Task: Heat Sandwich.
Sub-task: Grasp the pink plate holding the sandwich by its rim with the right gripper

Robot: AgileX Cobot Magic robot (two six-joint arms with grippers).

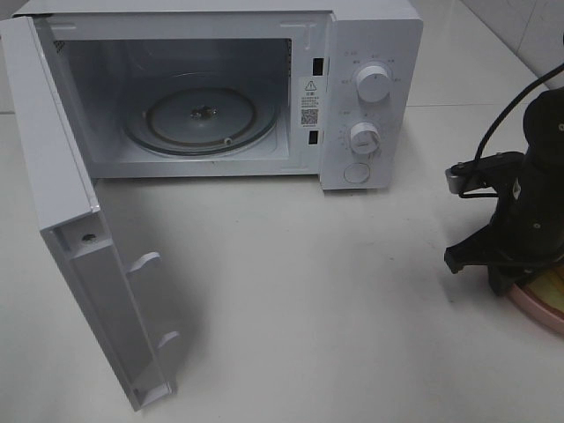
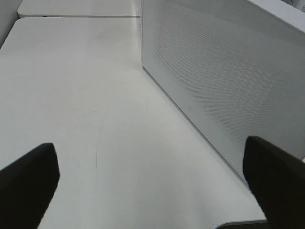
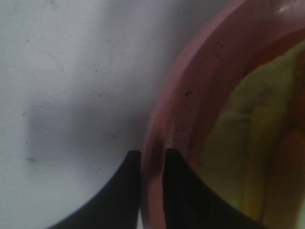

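At the right edge of the table in the exterior high view, my right gripper [image 1: 509,275] is down on the round pink plate [image 1: 548,308], and the arm hides most of what lies on it. Up close in the right wrist view, the gripper [image 3: 151,158] has its two dark fingers pinched on the plate's rim [image 3: 190,95], one outside and one inside. The sandwich [image 3: 259,138] shows as yellow filling and tan-orange crust right beside the inner finger. My left gripper [image 2: 152,186] is open with nothing between its fingers, over bare table beside the microwave's perforated open door [image 2: 228,86].
The white microwave [image 1: 370,97] stands at the back. Its door [image 1: 79,256] is swung wide to the front left, and its glass turntable [image 1: 204,119] is bare. White tabletop [image 1: 308,291] lies between the microwave and the plate.
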